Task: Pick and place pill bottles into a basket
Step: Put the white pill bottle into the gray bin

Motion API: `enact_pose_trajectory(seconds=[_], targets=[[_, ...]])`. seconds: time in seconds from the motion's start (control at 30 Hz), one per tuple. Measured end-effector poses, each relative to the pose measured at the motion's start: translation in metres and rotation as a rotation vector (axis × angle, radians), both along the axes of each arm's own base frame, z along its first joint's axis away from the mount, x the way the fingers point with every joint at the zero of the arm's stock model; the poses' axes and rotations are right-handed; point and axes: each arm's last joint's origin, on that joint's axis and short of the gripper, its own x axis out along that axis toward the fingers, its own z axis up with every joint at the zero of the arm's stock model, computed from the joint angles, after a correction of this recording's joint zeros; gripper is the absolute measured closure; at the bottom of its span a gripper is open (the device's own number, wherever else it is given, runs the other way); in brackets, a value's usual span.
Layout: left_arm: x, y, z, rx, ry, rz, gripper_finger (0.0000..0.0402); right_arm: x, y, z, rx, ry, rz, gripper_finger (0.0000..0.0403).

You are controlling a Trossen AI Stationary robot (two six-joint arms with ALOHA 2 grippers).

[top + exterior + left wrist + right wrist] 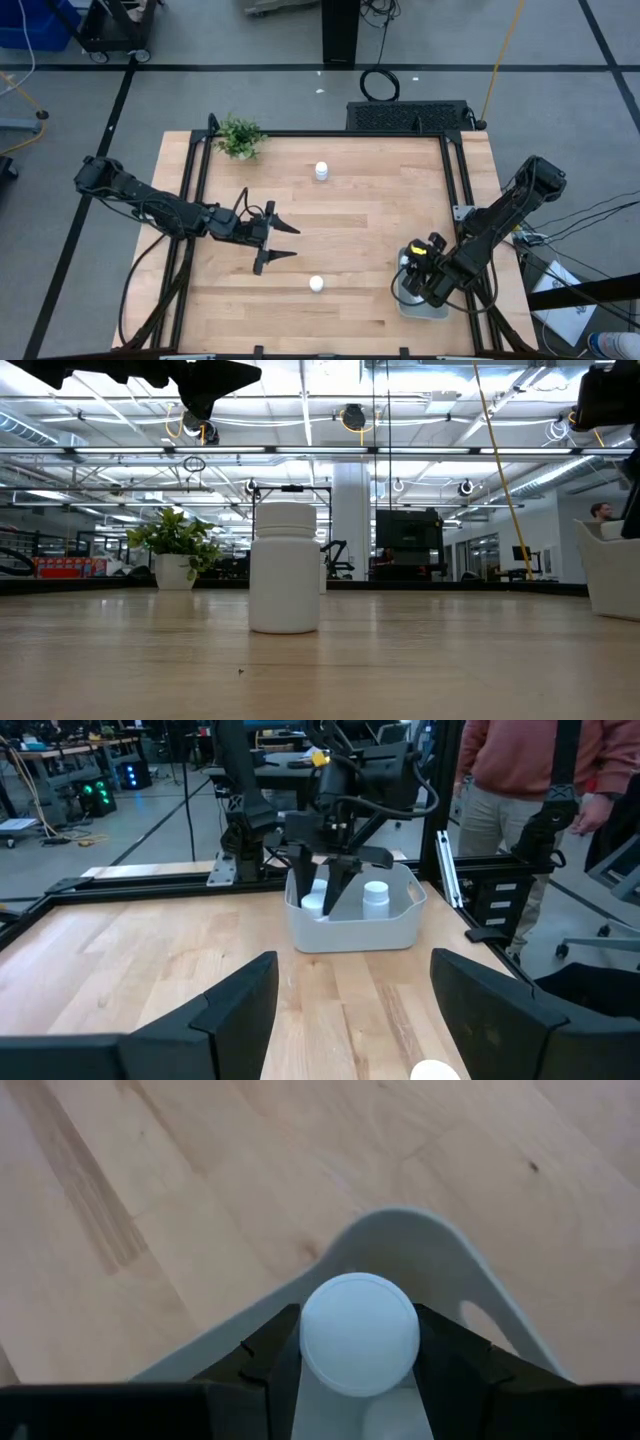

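A white pill bottle is clamped between the right gripper's fingers, directly above the pale basket at the table's near right corner. One bottle already stands inside. Two more stand on the wood, well apart. The left gripper hovers mid-table, jaws spread, empty.

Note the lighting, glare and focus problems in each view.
High view: even light, no harsh shadows on the table. Low view: bright ceiling lights backlight the near pill bottle; left gripper only a silhouette. Left wrist view: own fingers blurred, basket clear. Right wrist view: held bottle's cap washed out.
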Motion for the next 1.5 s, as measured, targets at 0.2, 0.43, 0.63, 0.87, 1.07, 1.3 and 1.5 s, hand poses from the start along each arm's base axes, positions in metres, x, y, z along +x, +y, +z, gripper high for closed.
enact_pose_trajectory(seconds=[0.2,0.43,0.63,0.87,1.07,1.3,1.5], targets=[[0.000,0.000,0.000,-0.001,0.000,0.000,0.0133,0.000,0.000,-0.002,-0.004,-0.020,-0.002,0.0256],[0.000,0.000,0.000,-0.001,0.000,0.000,0.0133,0.000,0.000,-0.003,0.000,-0.006,0.002,0.0179],[0.000,0.000,0.000,-0.001,0.001,-0.001,0.0133,-0.001,-0.001,-0.001,0.021,-0.001,0.006,0.0150],[0.000,0.000,0.000,-0.001,0.000,-0.001,0.0133,-0.003,-0.003,0.008,0.036,-0.031,0.031,0.0169],[0.000,0.000,0.000,0.002,0.000,-0.001,0.0133,-0.007,-0.007,0.018,0.064,-0.065,0.040,0.0177],[0.000,0.000,0.000,-0.004,0.005,0.000,0.0133,-0.014,-0.015,0.036,0.096,-0.146,0.067,0.0177],[-0.001,0.000,-0.006,-0.032,0.074,0.009,0.0133,-0.017,-0.022,0.055,0.074,-0.293,0.131,0.0177]])
